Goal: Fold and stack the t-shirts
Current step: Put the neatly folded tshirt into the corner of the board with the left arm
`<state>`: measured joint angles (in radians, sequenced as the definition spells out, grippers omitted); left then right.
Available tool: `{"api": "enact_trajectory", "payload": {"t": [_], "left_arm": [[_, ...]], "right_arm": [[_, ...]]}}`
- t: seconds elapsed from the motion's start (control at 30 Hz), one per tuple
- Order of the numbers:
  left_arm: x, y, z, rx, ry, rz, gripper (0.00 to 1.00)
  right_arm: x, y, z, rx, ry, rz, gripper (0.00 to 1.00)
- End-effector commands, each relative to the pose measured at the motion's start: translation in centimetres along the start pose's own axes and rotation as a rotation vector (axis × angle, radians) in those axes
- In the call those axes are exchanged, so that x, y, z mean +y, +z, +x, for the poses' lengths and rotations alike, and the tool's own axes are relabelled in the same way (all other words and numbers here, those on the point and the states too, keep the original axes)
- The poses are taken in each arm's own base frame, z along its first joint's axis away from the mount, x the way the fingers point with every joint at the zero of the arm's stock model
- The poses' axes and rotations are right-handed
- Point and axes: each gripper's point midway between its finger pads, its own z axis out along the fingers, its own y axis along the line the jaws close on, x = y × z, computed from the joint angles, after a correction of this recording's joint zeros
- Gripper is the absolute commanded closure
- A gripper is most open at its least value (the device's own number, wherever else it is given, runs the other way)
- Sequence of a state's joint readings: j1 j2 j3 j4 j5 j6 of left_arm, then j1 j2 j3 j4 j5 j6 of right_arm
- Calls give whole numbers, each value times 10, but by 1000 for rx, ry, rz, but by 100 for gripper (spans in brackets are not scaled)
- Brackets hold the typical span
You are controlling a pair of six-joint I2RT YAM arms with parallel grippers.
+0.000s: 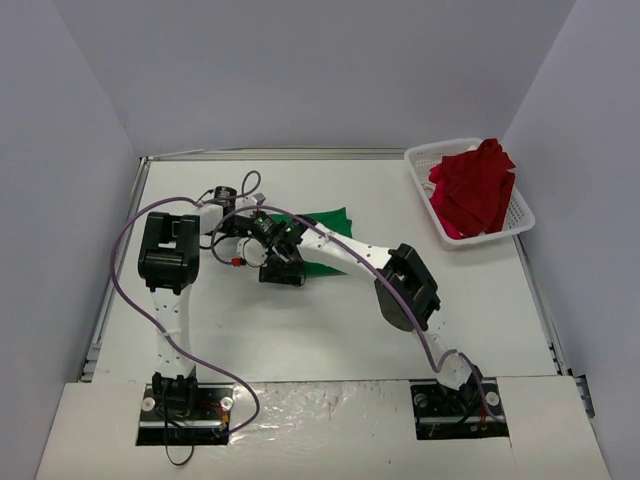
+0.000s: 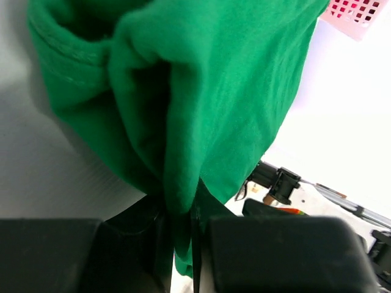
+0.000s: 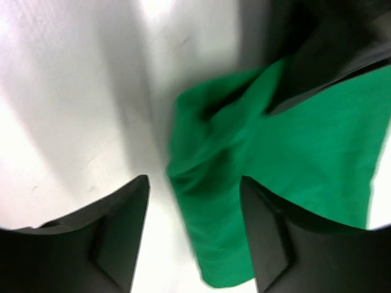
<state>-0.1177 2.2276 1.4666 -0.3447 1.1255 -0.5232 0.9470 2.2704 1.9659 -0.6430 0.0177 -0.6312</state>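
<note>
The green t-shirt (image 1: 325,222) lies bunched near the table's middle, mostly hidden under both arms in the top view. My left gripper (image 2: 183,244) is shut on a fold of the green t-shirt (image 2: 208,91), which hangs gathered in front of it. My right gripper (image 3: 195,213) is open, its jaws apart above the green t-shirt's edge (image 3: 244,183), holding nothing. In the top view the two grippers (image 1: 275,250) sit close together over the cloth. The red t-shirt (image 1: 472,188) lies crumpled in the white basket (image 1: 425,158) at the back right.
The white lattice basket stands at the table's back right corner; its pinkish lattice shows in the left wrist view (image 2: 360,15). Purple cables (image 1: 125,270) loop around the left arm. Grey walls enclose the table on three sides.
</note>
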Motion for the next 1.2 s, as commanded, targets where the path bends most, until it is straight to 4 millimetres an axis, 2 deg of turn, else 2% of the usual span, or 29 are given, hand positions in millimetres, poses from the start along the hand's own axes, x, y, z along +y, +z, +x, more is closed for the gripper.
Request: {"api": "enact_trajectory", "payload": {"t": [0.0,0.03,0.07,0.1,0.13,0.17,0.2,0.27,0.3,0.33,0.37,0.43,0.5,0.53,0.57,0.6,0.63,0.73,0.77,0.83,0.87,0.9,0.93,0.97,1.0,1.03,1.1,1.13,1.17], "left_arm": [[-11,-13,-10,-23,74,-35,91],[-12,-17,-12,-30,82,-32,93],[-12,-19,-13,-40,85,-41,96],[-13,-26,-15,-62,112,-58,98],[-15,-30,-15,-67,121,-65,98],[-17,-35,-16,-78,129,-69,98],[-14,-43,-20,-90,124,-73,98],[-14,-54,-27,-116,138,-96,98],[-11,-60,-30,-124,142,-114,98],[-6,-69,-31,-127,142,-130,98],[-1,-71,-33,-134,147,-169,98],[5,-90,-42,-157,162,-199,98],[19,-98,-41,-131,147,-253,98],[12,-105,-49,-134,179,-256,98],[23,-108,-52,-122,169,-296,98],[26,-112,-51,-106,178,-318,98],[20,-120,-61,-119,214,-338,98],[32,-135,-72,-123,228,-382,98],[31,-142,-86,-145,258,-401,98],[43,-161,-94,-142,268,-458,98],[50,-174,-106,-167,261,-469,98],[52,-180,-111,-173,255,-471,98],[70,-182,-114,-163,219,-488,98],[63,-195,-129,-208,254,-492,98],[68,-207,-128,-209,240,-501,97],[84,-209,-130,-198,222,-528,97],[84,-224,-138,-220,257,-560,97],[98,-233,-139,-225,244,-596,97],[99,-237,-143,-238,259,-617,97]], "right_arm": [[18,-54,13,-22,-35,-41,39],[23,-62,18,-28,-43,-54,31],[20,-87,21,-56,-50,-28,31],[27,-88,41,-16,-71,-38,30],[28,-97,51,-12,-82,-34,29],[22,-121,59,-36,-81,-3,29],[14,-121,84,-4,-60,1,28],[-4,-139,110,-7,2,44,27],[-19,-142,131,13,61,66,27],[-19,-141,146,33,92,64,27],[-21,-148,154,29,117,81,27],[-27,-148,177,52,195,94,27],[-21,-142,192,50,247,65,27],[-23,-140,198,39,287,60,27],[-17,-134,203,37,302,32,27],[-14,-132,202,12,314,10,27],[-16,-130,203,-1,336,14,27],[-14,-124,201,-39,363,-19,27],[-15,-124,204,-42,378,-22,27],[-16,-122,207,-35,391,-25,27],[-16,-120,209,-28,401,-29,27],[-15,-120,211,-26,407,-31,27],[-15,-120,211,-30,410,-34,27],[-15,-120,212,-33,416,-36,27],[-13,-120,216,-29,426,-39,27],[-13,-120,217,-33,432,-42,27],[-14,-120,224,-32,450,-42,27],[-13,-119,225,-34,458,-50,26],[-15,-119,227,-38,466,-50,26]]}}
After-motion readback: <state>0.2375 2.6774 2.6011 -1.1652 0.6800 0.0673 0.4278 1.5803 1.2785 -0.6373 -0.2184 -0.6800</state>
